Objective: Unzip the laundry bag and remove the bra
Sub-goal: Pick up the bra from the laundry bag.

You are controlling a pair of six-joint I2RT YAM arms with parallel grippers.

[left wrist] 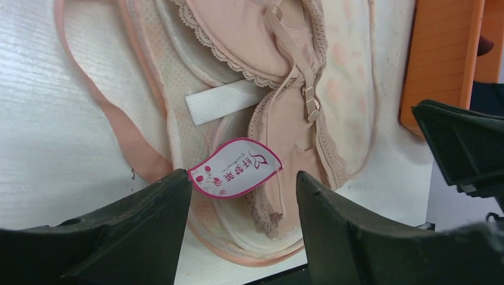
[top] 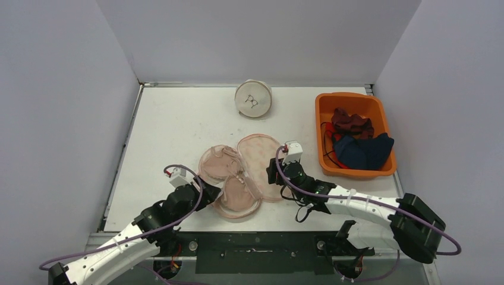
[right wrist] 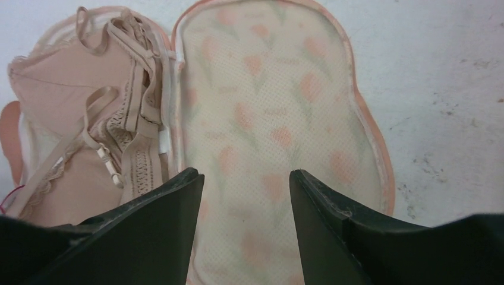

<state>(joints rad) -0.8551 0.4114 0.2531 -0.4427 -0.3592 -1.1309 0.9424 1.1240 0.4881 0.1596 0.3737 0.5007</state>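
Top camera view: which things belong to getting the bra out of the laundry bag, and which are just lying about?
Job: pink floral mesh laundry bag, unzipped and lying open; beige lace bra resting in it.
Lying about: orange plastic bin holding dark clothes; round white pouch at the far edge.

Looking down from high above and behind the arms, facing the far wall, taking in the whole table (top: 178, 119) from well back. Riding the left wrist, peering low and close between the left fingers (left wrist: 136, 231) toward the far right, catching the bra (left wrist: 238, 35), the laundry bag (left wrist: 350, 71) and the orange bin (left wrist: 443, 53). Riding the right wrist, peering close between the right fingers (right wrist: 148, 231) toward the far left. Sharing bra and bag across all three; sharing the bin between top and left wrist.
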